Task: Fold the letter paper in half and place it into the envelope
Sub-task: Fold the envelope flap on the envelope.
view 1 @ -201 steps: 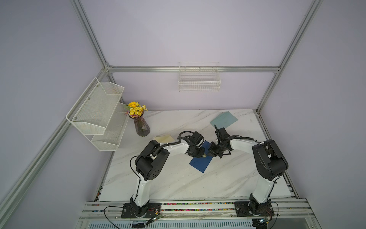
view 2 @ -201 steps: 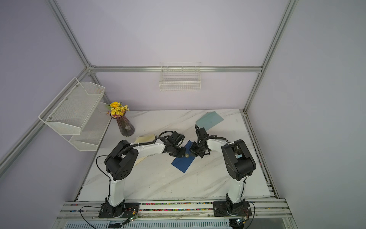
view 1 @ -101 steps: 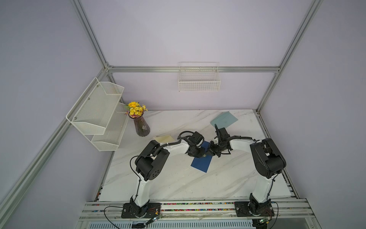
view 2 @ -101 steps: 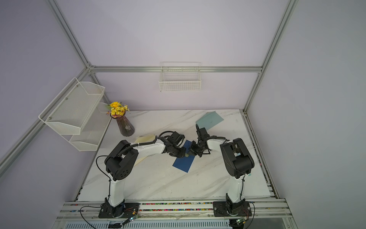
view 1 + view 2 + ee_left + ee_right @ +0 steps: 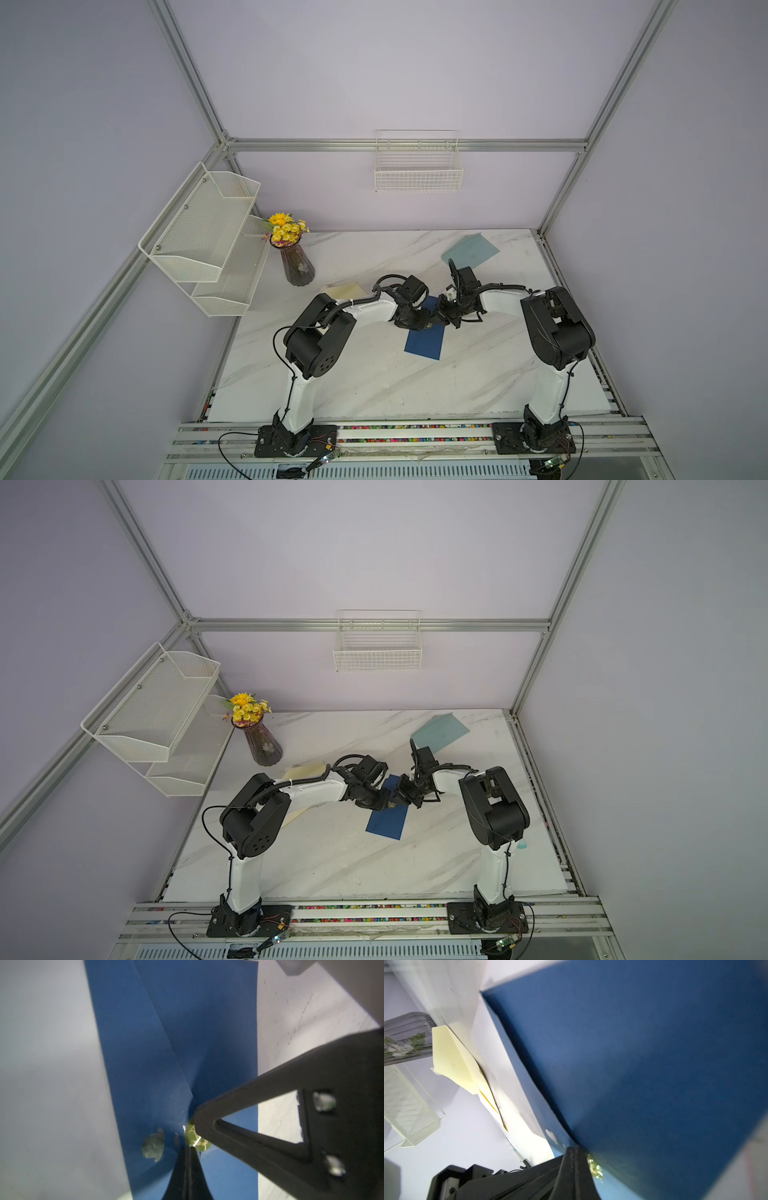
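Note:
The dark blue envelope (image 5: 426,343) (image 5: 386,823) lies mid-table, with a green-and-gold sticker (image 5: 199,1145) at its flap tip. My left gripper (image 5: 424,326) (image 5: 190,1147) and my right gripper (image 5: 440,322) (image 5: 576,1148) meet tip to tip at that sticker, both shut on the envelope there. The flap (image 5: 166,1043) (image 5: 654,1064) stands lifted off the body. A pale blue-green sheet (image 5: 469,250) (image 5: 440,731), apparently the letter paper, lies flat at the back right, away from both grippers.
A cream envelope (image 5: 343,289) (image 5: 452,1057) lies partly under the left arm. A glass vase of yellow flowers (image 5: 297,266) stands at the back left beside a white mesh shelf (image 5: 208,241). A wire basket (image 5: 417,174) hangs on the back wall.
The blue envelope has swung slightly, its near end turning from a slant to nearly straight toward the front. Both grippers stay shut at the sticker.

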Controlling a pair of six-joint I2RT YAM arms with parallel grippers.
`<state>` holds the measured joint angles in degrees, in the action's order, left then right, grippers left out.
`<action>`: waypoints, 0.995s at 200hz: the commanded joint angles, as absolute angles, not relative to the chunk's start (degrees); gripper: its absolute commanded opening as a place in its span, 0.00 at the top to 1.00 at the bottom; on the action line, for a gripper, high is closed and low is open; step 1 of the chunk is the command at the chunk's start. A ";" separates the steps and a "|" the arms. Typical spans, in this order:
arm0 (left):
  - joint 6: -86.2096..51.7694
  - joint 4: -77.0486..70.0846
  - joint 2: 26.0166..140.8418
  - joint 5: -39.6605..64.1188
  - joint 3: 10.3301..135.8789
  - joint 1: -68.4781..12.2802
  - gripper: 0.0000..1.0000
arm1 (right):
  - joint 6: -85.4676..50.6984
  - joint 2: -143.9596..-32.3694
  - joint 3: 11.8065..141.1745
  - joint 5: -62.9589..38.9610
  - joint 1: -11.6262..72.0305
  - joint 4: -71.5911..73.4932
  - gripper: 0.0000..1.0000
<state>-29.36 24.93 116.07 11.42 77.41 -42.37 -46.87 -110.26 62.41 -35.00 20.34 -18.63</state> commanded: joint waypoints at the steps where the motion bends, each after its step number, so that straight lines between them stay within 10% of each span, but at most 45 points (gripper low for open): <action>1: -28.76 31.15 118.63 8.02 76.19 -42.76 1.00 | -42.32 -111.19 62.22 -26.36 20.68 -29.17 1.00; 199: -24.70 37.02 125.85 3.05 89.23 -36.99 1.00 | -38.56 -105.64 63.62 -11.44 20.52 -41.54 1.00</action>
<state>-25.89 34.87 122.48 3.81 90.02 -37.15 -40.56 -105.71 63.57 -20.43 20.73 -32.58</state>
